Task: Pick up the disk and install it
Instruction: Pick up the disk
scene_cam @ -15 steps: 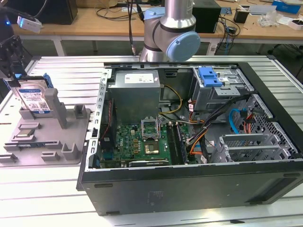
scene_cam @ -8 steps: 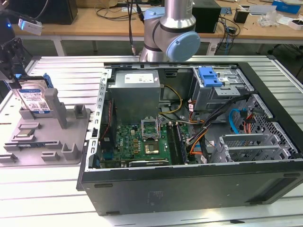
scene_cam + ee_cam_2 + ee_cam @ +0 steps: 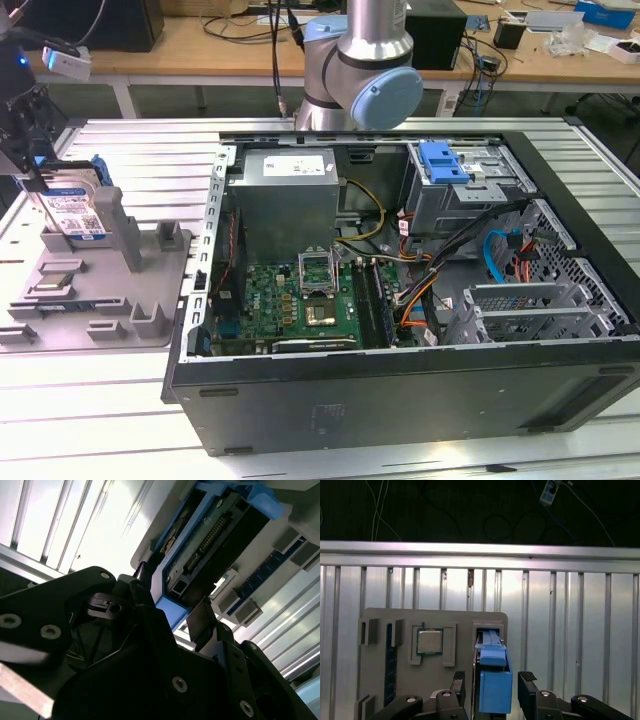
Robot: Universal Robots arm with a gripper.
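1. Find the disk (image 3: 495,680) standing on edge in a slot at one edge of the grey fixture tray (image 3: 380,680), blue carrier frame uppermost
2. Note the pincer (image 3: 492,675) spread right above that tray slot, fingers (image 3: 458,685) flanking the disk's top edge with a slim gap on each side, so not pinching yet
3. Treat as rigid and dense, probably heavy for its size. Expect smooth metal faces to be slippery and the plastic frame to flex a little. Handle gently, since it is likely shock-sensitive, with an exposed connector row in the second wrist view
4. Best to grip across the two broad flat faces near the top edge, square on, clear of the connector end. Avoid squeezing the thin frame rails alone
5. Count one disk, one pincer with two fingers, one tray, and one processor chip (image 3: 429,641) lying in a tray pocket beside the disk slot
6. Count one open computer case (image 3: 400,300) just beside the tray on the exterior view's right, and one slatted metal counter (image 3: 100,420) under the tray
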